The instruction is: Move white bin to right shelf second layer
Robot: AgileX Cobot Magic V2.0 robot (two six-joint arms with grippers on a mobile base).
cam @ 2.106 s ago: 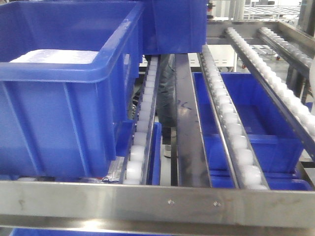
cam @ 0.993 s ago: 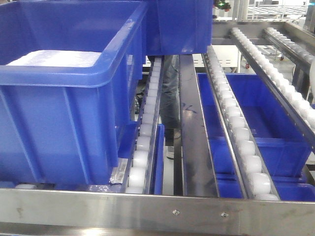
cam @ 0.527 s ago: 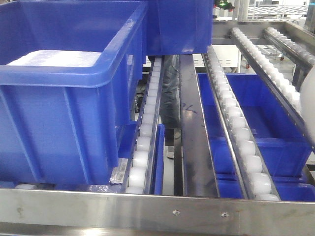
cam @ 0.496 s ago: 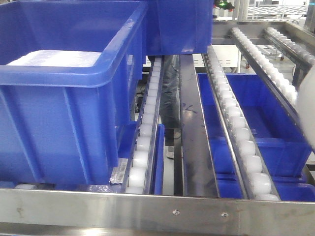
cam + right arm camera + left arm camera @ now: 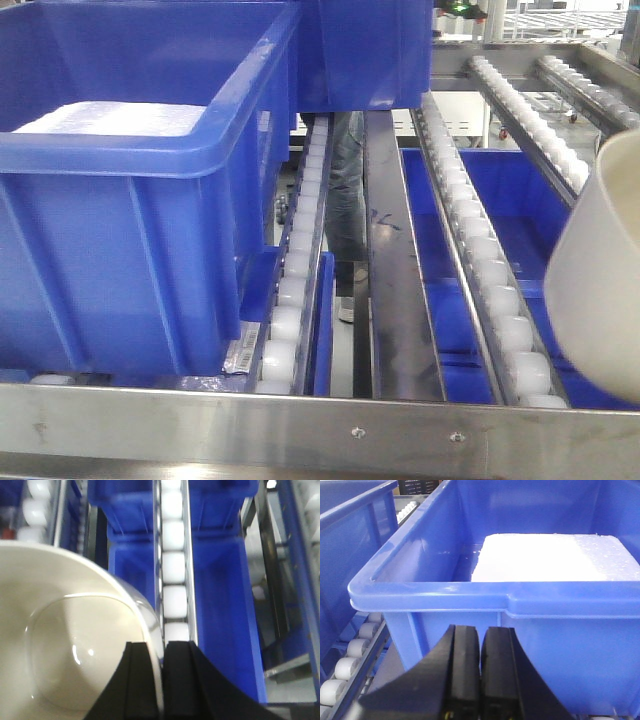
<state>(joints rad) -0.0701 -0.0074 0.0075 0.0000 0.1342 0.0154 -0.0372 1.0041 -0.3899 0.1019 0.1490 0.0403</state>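
**A:** Front view first. What's there?

**B:** The white bin (image 5: 598,290) comes in at the right edge, tilted, its wall above the roller lanes (image 5: 478,245) of the shelf level. Whether it touches them I can't tell. A steel front rail (image 5: 320,425) with screws runs across the bottom. A big blue crate (image 5: 130,190) sits on the left with a white foam slab (image 5: 110,118) inside it. More blue crates (image 5: 510,230) show below the lanes, and someone's legs (image 5: 345,190) behind the rack.

**A:** Left wrist view?

**B:** The left gripper (image 5: 480,645) has its two black fingers pressed together, nothing between them. It sits just in front of the crate's (image 5: 495,600) near wall. The slab (image 5: 555,557) lies inside. Rollers (image 5: 350,655) show at lower left.

**A:** And the right wrist?

**B:** The right gripper (image 5: 162,652) pinches the bin's (image 5: 70,645) rim, one finger inside, one outside. The mouth faces the camera, glossy and hollow. Below runs a lane of rollers (image 5: 174,565), with blue crates (image 5: 220,580) beneath it.
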